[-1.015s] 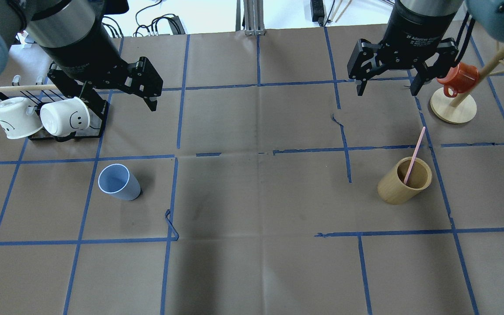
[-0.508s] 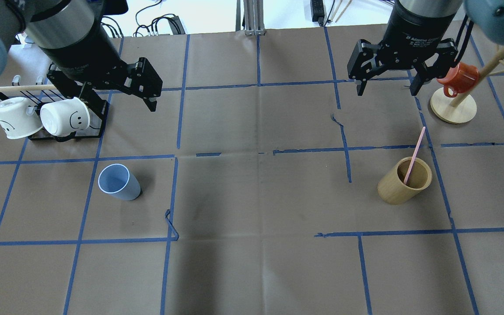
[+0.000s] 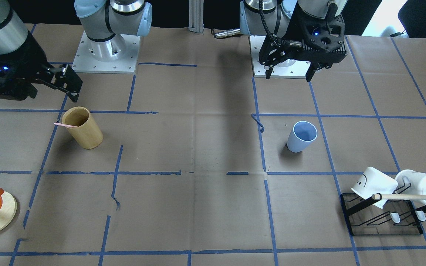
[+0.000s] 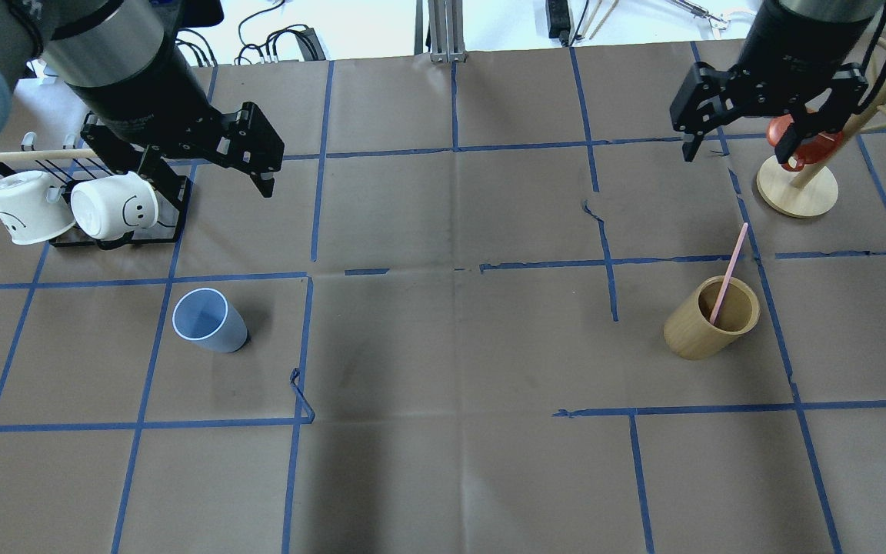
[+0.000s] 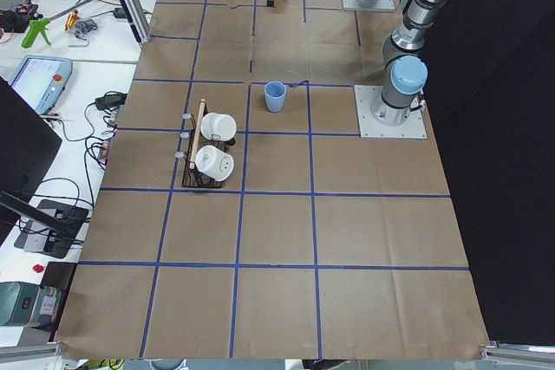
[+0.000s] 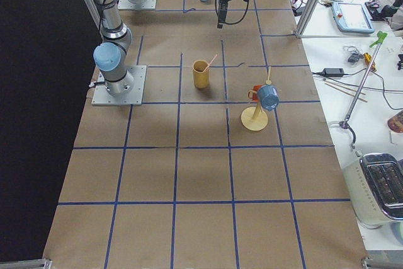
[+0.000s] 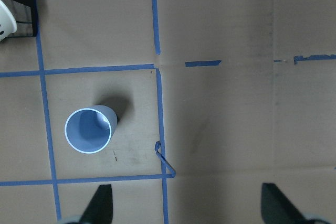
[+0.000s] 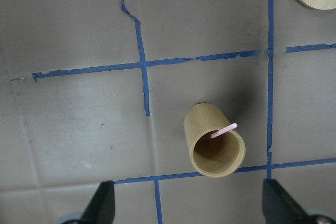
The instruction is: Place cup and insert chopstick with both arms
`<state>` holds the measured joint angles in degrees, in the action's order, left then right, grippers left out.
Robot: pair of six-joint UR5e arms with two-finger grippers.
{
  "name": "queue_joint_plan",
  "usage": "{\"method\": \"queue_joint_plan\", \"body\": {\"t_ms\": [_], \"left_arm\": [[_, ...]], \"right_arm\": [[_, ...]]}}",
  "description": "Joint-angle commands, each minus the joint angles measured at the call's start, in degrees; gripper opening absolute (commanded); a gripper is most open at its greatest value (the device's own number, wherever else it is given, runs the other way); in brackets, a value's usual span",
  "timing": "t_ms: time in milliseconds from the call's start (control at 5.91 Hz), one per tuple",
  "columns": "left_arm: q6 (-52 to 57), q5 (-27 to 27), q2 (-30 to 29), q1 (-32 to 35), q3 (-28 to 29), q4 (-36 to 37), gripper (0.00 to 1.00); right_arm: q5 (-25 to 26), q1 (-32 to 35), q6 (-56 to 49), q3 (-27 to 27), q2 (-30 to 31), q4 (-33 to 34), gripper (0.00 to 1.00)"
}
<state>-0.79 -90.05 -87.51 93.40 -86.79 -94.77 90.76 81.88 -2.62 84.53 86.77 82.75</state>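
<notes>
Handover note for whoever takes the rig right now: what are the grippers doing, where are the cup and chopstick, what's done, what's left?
Left gripper: open, empty, raised clear of the cup.
Right gripper: open, empty, raised clear of the holder.
Cup: blue, upright, empty, on the left arm's side.
Chopstick: pink, leaning in the wooden holder on the right arm's side.
Done: nothing visible; the chopstick is not in the cup.
Left: probably everything. Grasp and place the cup, pull the chopstick from the holder, insert it into the cup.
</notes>
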Motion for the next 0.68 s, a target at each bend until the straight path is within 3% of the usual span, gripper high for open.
{"method": "queue_joint_plan", "body": {"t_ms": [0, 169, 508], "left_arm": [[2.7, -0.3, 0.85, -2.67, -1.53, 0.03, 0.99], [8.21, 0.22, 0.85, -6.69, -4.67, 0.37, 0.99], [12.21, 0.4, 0.33, -11.37, -14.84, 9.98, 0.99]], "right_arm": [[0.46, -4.53, -4.49, 2.46, 0.15, 2.65, 1.0], [0.29, -4.97, -4.59, 6.91, 0.15, 7.55, 1.0], [0.38, -5.07, -4.68, 19.29, 0.15, 22.3, 1.0]]}}
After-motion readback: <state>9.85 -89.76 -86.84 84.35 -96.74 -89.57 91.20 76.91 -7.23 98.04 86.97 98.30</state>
